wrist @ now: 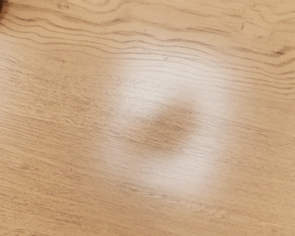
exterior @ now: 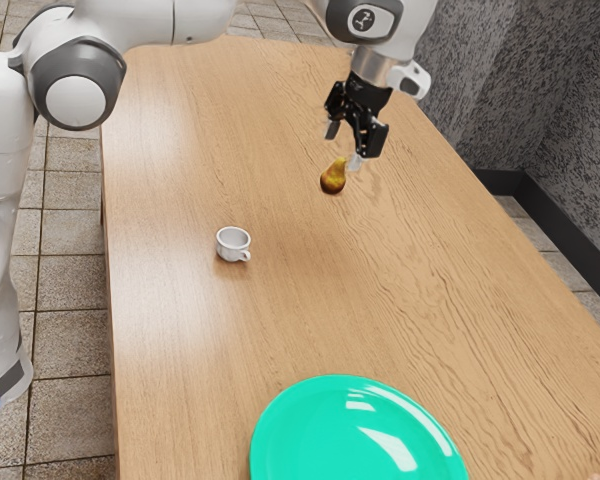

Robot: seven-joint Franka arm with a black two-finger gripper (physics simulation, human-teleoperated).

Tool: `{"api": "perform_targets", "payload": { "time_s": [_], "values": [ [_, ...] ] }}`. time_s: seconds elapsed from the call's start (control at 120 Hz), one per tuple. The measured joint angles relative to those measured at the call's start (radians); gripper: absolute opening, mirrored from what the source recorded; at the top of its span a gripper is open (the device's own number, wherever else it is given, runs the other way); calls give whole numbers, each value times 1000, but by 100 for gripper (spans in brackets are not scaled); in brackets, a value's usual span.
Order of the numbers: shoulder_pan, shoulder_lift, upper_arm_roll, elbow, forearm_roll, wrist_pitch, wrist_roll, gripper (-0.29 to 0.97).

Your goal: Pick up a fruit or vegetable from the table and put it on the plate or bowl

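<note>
Just below the tool (exterior: 346, 150), a touch off to the side of its tips, the pear (exterior: 333, 178) sits on the worktop (exterior: 430, 300), neck tipped up twd the tool. Tool's jaws stand apart, nothing betw them. Needs a small sideways shift before dropping, I'd say. Green plate (exterior: 355, 440) lies well away from the tool at the worktop's near edge; white cup (exterior: 232, 243) sits off that path, w/ plenty of open room
</note>
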Motion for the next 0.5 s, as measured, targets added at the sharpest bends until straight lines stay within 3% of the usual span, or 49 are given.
{"api": "perform_targets", "payload": {
  "time_s": [0.2, 0.5],
  "values": [
    [-123, -3, -8, 80, 75, 19, -38, 68],
    [-145, 38, -15, 35, 17, 27, -143, 68]
  ]
}}
